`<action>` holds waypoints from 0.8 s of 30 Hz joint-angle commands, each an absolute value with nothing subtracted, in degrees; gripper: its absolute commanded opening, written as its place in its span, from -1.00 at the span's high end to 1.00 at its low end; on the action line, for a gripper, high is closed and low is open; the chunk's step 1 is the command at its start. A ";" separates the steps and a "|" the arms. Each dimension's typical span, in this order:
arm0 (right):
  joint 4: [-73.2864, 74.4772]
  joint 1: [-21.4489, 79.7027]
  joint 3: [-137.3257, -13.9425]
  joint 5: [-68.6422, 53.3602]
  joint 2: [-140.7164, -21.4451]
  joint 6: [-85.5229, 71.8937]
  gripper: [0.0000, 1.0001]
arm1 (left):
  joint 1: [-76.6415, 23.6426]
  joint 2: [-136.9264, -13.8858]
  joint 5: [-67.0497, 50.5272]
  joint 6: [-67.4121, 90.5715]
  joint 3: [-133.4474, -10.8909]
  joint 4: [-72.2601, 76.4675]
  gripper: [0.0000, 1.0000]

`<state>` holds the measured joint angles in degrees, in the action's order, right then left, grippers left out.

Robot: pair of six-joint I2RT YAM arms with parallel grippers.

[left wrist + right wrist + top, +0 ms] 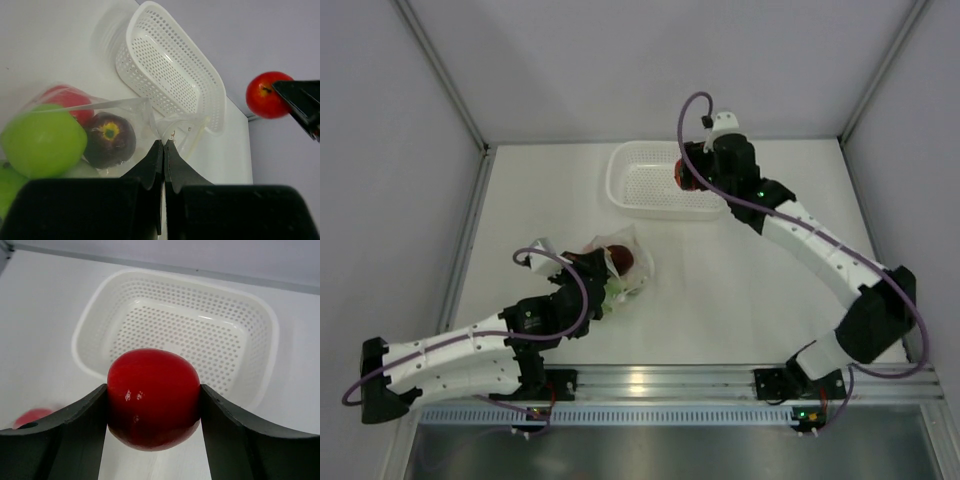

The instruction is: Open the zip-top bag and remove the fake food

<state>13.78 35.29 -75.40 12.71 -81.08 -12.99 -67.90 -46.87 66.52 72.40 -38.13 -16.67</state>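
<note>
Glossy red ball gripped by right hand over perforated basket; left hand pinches crinkly bag.

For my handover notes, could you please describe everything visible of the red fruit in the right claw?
The red fruit is a smooth, glossy ball, plastic-looking, slightly flattened, with small highlights and, in the left wrist view, a dark stem dimple. It is whole and hangs in the air above the white basket, pinched at its sides by the right claw. Only the two dark fingers touch it.
</note>
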 commanded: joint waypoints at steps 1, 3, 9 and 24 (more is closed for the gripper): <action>17.39 30.08 -84.70 14.77 -93.90 -8.53 0.35 | -67.59 -45.44 65.66 67.95 -38.93 -16.00 1.00; 18.10 28.31 -90.60 14.07 -98.68 -8.35 0.35 | -67.50 -45.53 64.69 66.80 -40.34 -16.00 1.00; 21.79 25.14 -104.75 11.17 -114.77 -7.74 0.15 | -67.41 -47.46 62.93 63.99 -42.45 -16.08 1.00; 21.10 24.61 -100.65 -2.39 -105.05 -8.52 -0.99 | -67.33 -47.28 59.94 64.25 -45.52 -16.17 1.00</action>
<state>23.88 24.93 -102.37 7.94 -114.08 -7.18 -67.53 -47.29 59.40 64.31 -42.35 -17.21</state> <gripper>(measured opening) 0.993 0.018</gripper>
